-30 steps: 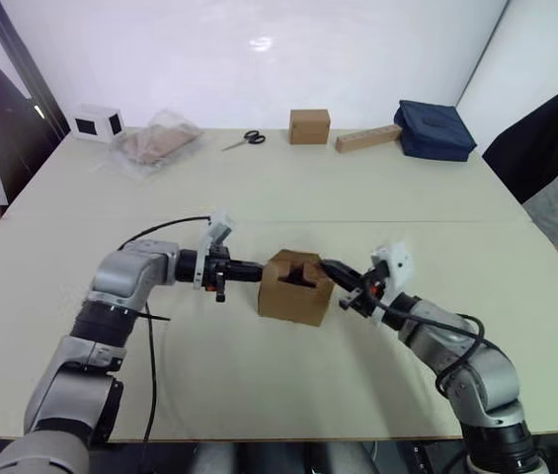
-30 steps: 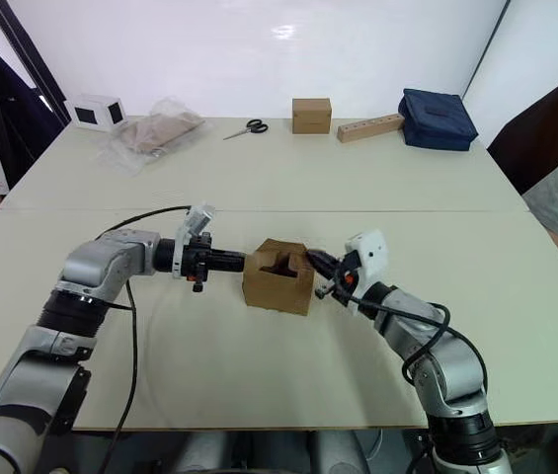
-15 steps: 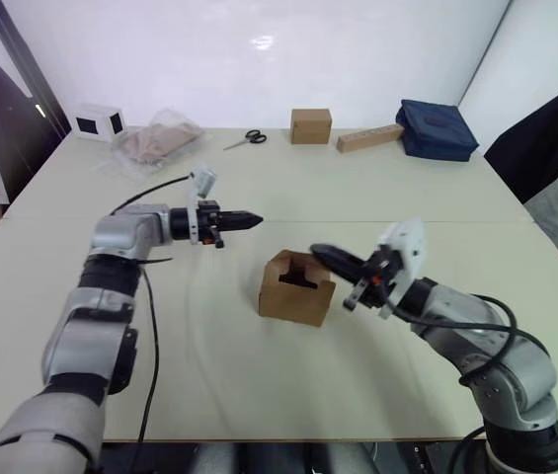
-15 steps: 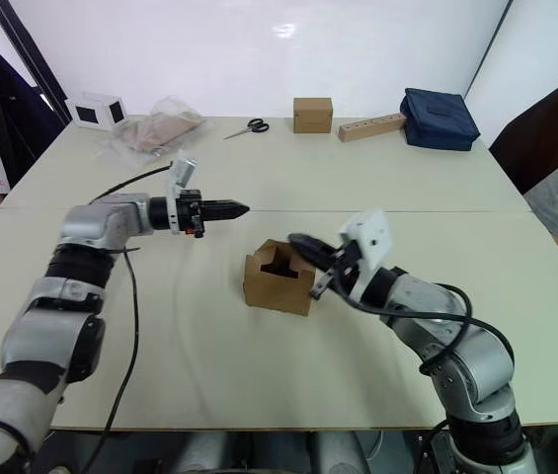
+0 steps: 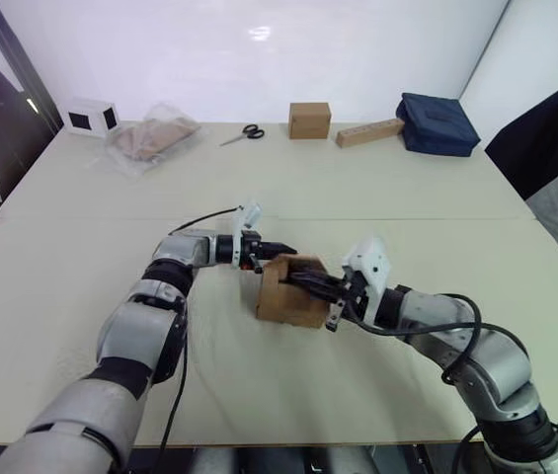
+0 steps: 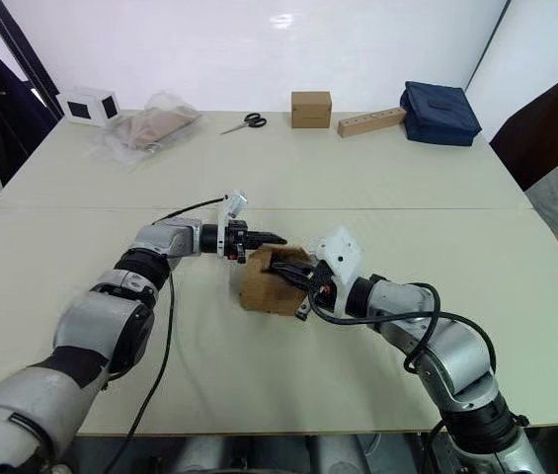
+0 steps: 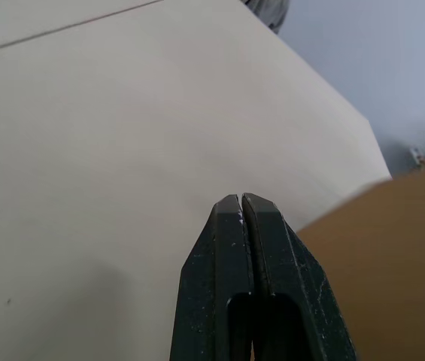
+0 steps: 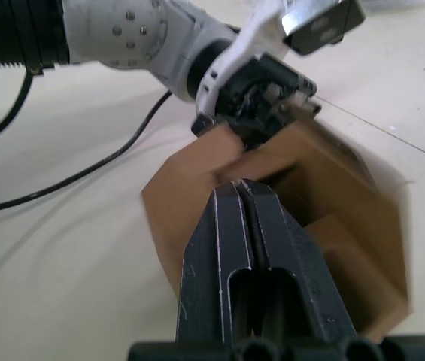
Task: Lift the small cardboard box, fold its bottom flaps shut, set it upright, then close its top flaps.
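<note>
small cardboard box (image 5: 289,289) mid-worktop: light, thin card, crushes easily; take by side walls. left hand (image 5: 283,249), right hand (image 5: 298,280) both closed, empty.

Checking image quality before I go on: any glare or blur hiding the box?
Left eye view: glare patch on the back wall only; small cardboard box reads clearly. Right wrist view: box edges smeared by motion blur. Left wrist view: box is a soft, out-of-focus brown mass.
</note>
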Tool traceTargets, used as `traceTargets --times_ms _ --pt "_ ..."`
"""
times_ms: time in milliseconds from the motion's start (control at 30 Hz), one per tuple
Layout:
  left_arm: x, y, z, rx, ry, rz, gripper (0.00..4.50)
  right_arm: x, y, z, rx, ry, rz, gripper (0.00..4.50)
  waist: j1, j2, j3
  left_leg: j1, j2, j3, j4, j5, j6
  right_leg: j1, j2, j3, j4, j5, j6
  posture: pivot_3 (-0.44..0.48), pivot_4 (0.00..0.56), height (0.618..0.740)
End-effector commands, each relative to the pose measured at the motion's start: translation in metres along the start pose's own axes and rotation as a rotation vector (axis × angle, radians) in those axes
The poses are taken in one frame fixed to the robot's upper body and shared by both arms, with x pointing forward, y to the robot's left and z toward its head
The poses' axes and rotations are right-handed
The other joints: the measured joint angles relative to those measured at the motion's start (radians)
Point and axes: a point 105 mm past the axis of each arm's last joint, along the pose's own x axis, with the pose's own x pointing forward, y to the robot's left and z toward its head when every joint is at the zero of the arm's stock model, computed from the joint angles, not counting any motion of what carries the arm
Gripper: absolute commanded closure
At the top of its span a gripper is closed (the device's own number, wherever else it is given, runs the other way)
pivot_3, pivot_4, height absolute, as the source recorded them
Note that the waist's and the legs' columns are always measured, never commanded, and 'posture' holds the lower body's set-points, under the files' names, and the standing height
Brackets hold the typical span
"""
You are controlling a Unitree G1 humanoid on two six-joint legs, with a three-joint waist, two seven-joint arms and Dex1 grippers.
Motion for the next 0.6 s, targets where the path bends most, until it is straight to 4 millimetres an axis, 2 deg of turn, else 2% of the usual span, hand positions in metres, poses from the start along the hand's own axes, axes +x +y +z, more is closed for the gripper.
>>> traceTargets --times_ms 33,133,300,467,600 --pt "-0.003 -0.004 0.007 0.028 -0.007 -0.029 4.48 0.005 -0.005 0.001 -0.089 -0.019 -0.034 4.5 0.0 0.0 0.0 0.0 0.0 0.0 0.0 0.0 0.0 0.0 0.0 0.0 0.0 0.0 0.0 0.0 0.15 0.74" --pt "-0.006 -0.003 0.006 0.024 -0.006 -0.025 4.48 0.009 -0.005 -0.001 -0.116 -0.044 -0.049 4.5 0.0 0.0 0.0 0.0 0.0 0.0 0.0 0.0 0.0 0.0 0.0 0.0 0.0 0.0 0.0 0.0 0.15 0.74" --pt "-0.008 -0.004 0.002 0.01 0.007 -0.039 4.48 0.012 0.008 -0.011 -0.102 -0.022 0.001 4.5 0.0 0.0 0.0 0.0 0.0 0.0 0.0 0.0 0.0 0.0 0.0 0.0 0.0 0.0 0.0 0.0 0.15 0.74" --pt "-0.011 -0.008 -0.001 -0.013 0.033 -0.073 4.48 0.012 0.008 -0.018 -0.109 0.009 0.004 4.5 0.0 0.0 0.0 0.0 0.001 0.0 0.0 0.0 0.0 0.0 0.0 0.0 0.0 0.0 0.0 0.0 0.15 0.74" --pt "-0.013 -0.011 -0.006 -0.033 0.073 -0.095 4.48 0.012 0.005 -0.017 -0.109 0.003 -0.009 4.5 0.0 0.0 0.0 0.0 0.001 0.0 0.0 0.0 0.0 0.0 0.0 0.0 0.001 0.0 0.0 0.0 0.15 0.74"
